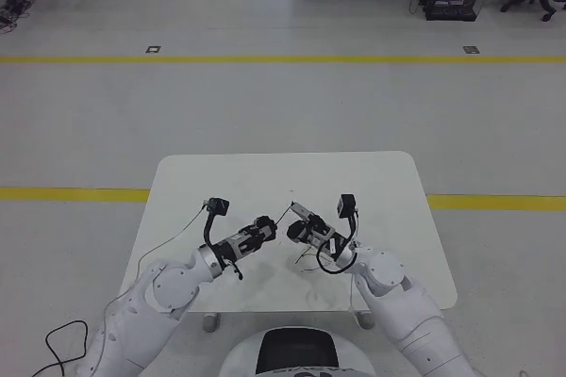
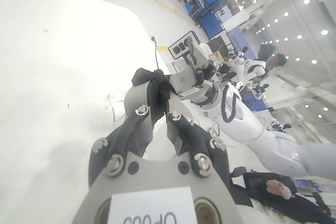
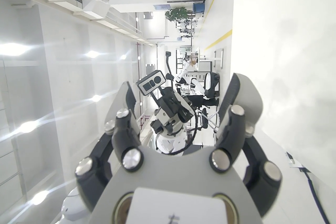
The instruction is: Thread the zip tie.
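The table [image 1: 377,179] stands mid-floor. The nearer floor line [image 1: 66,193] runs out from its left and right sides, and the farther floor line [image 1: 264,59] lies well beyond its far edge. Both claws hang over the table's near half. The left claw [image 1: 267,224] is left of centre and the right claw [image 1: 296,209] is near it on the right, their tips facing. The zip tie [image 1: 283,215] lies between the 2 claws, with 1 end in the left claw. A few loose strands [image 2: 113,110] lie on the table near them.
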